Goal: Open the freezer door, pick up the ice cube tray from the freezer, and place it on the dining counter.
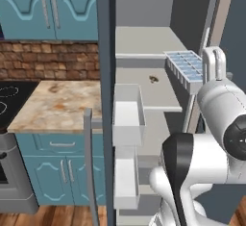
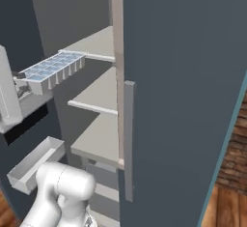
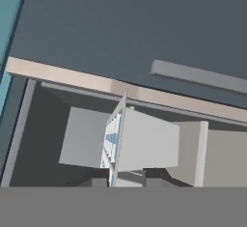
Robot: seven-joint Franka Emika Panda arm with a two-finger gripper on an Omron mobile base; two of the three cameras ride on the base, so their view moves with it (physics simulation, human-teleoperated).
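Note:
The freezer (image 1: 144,42) stands open, its pale grey shelves bare apart from a small brown speck. The freezer door (image 1: 105,76) is swung out to the left, with white bins (image 1: 127,114) on its inner side and its bar handle (image 1: 88,162) below. The ice cube tray (image 1: 185,69), white with pale blue cubes, hangs in the air in front of the shelves. My gripper (image 1: 204,76) is shut on its right end. From the right, the tray (image 2: 53,69) juts out from the gripper (image 2: 21,83). The hand view sees the tray (image 3: 116,139) edge-on. The dining counter is out of view.
The fridge's other slate-grey door (image 2: 183,100) stays closed on the right, with its handle (image 2: 129,139) close to my arm. Left of the fridge lie a marbled counter (image 1: 57,105), a black cooktop (image 1: 12,97) and teal cabinets (image 1: 53,8). A door bin (image 2: 34,165) sits below the tray.

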